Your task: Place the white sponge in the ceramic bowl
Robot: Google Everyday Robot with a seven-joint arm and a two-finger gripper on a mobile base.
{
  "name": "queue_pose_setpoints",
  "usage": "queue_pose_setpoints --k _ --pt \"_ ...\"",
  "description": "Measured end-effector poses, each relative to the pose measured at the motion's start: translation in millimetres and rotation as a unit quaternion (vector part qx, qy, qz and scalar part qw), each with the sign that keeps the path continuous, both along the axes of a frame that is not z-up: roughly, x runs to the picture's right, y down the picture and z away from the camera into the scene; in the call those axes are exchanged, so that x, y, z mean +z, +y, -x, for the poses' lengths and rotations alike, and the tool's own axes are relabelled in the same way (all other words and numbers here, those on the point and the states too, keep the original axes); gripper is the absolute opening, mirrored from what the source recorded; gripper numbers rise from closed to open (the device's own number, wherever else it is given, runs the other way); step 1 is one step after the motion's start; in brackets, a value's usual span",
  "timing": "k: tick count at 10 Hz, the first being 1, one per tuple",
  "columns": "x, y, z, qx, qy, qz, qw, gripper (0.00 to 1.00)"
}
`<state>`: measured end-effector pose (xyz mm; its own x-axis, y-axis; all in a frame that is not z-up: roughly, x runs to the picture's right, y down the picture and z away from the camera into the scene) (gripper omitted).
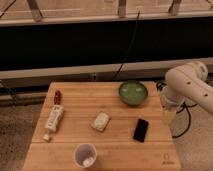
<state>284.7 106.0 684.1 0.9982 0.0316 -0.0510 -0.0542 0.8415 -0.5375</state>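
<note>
The white sponge (100, 121) is a small cream block lying flat near the middle of the wooden table (75, 105). The ceramic bowl (133, 93) is green and glossy and stands at the back right of the table, apart from the sponge. My white arm (189, 85) comes in from the right. Its gripper (169, 116) hangs down just past the table's right edge, right of the bowl and well right of the sponge. It holds nothing that I can see.
A black phone (141, 130) lies right of the sponge. A white tube with a white cap (53, 117) lies at the left. A white cup (85, 155) stands at the front edge. A dark wall and cables run behind the table.
</note>
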Motion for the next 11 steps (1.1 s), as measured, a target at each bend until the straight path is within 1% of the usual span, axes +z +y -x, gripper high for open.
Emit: queue_pose_setpoints --k 8,9,10,11 --pt "0.1 0 0 0.0 0.0 0.0 1.0 0.8" --pt "-0.2 1 3 -0.009 -0.001 -0.001 1.0 0.8" --pt "0.9 1 15 -0.029 -0.007 -0.004 0.9996 0.8" --pt "1.2 0 23 -0.038 -0.01 -0.005 0.9992 0.8"
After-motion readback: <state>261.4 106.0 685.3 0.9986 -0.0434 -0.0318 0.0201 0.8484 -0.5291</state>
